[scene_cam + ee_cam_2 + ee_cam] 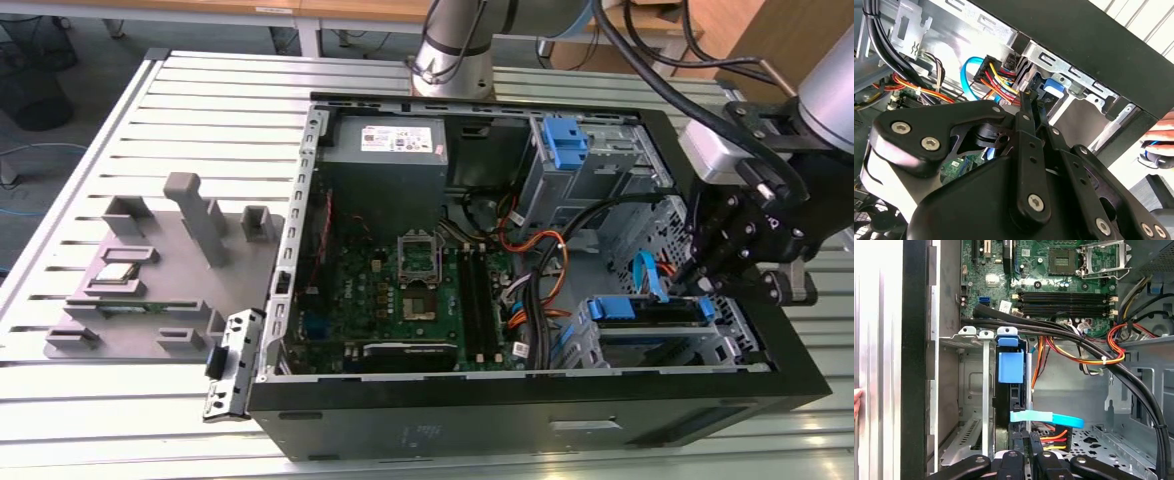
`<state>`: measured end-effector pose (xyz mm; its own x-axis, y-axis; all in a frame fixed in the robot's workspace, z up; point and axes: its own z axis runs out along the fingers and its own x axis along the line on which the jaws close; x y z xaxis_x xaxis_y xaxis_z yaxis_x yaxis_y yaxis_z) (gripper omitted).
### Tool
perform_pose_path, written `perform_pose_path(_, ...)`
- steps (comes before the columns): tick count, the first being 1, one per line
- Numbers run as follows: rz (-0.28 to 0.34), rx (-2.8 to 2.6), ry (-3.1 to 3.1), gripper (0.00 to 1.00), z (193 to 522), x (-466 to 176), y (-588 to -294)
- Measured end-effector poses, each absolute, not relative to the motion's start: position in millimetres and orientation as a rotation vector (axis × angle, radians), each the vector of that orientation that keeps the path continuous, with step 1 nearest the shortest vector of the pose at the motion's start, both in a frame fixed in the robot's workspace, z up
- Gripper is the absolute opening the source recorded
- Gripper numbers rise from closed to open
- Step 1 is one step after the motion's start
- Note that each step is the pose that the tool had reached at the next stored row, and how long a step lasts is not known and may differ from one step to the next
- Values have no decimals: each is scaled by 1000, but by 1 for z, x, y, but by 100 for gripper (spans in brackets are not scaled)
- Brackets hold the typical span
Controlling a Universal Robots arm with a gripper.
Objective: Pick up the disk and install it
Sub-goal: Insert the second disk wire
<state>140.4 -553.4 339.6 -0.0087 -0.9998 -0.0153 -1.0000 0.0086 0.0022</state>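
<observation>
The claw [703, 283] reaches inside the open computer case [534, 405], beside the drive cage at its front corner, fingers drawn together. The disk [1010, 375] stands on edge in the cage slot, its blue bracket outward, apparently seated where it belongs.

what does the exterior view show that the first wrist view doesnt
Exterior view: the whole open computer case on the slatted table, the grey power supply, a grey fixture block at the exterior view's left, and the arm's base.

First wrist view: the memory slots close up, a fingertip at the picture's edge, and the light blue cable just ahead of the tool.

Both: the motherboard, the orange and red wires, a blue bracket in the drive cage, and the tool.
</observation>
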Motion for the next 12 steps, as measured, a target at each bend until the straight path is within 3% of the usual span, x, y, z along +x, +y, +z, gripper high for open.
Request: perform_pose_path(12,15,-2228,2198,16,338,138,-558)
